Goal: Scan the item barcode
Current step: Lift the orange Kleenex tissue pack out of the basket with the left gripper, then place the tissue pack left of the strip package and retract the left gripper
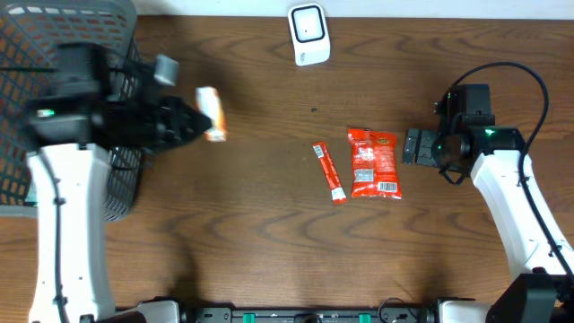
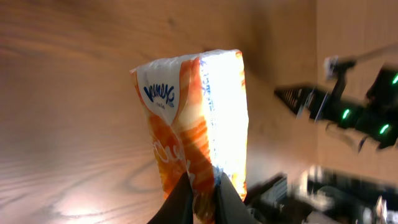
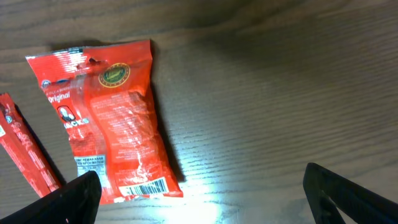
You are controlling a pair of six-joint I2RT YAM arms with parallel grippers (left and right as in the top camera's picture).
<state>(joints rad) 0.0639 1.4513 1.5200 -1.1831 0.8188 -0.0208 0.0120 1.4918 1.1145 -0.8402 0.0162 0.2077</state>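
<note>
We see a white plastic scanner (image 1: pixel 308 34) near the far edge, left gripper (image 1: pixel 199 121) pinching an orange-white tissue pack (image 2: pixel 196 118), right gripper (image 1: pixel 408 146) gaping beside a red snack pouch (image 3: pixel 115 118).

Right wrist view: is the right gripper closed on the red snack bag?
No, the right gripper stands wide open, and the red snack bag lies flat on the table.

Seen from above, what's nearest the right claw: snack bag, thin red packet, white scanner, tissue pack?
1. Snack bag, just left of the right gripper.
2. Thin red packet, just beyond the bag.
3. White scanner, top edge.
4. Tissue pack, far left.
</note>
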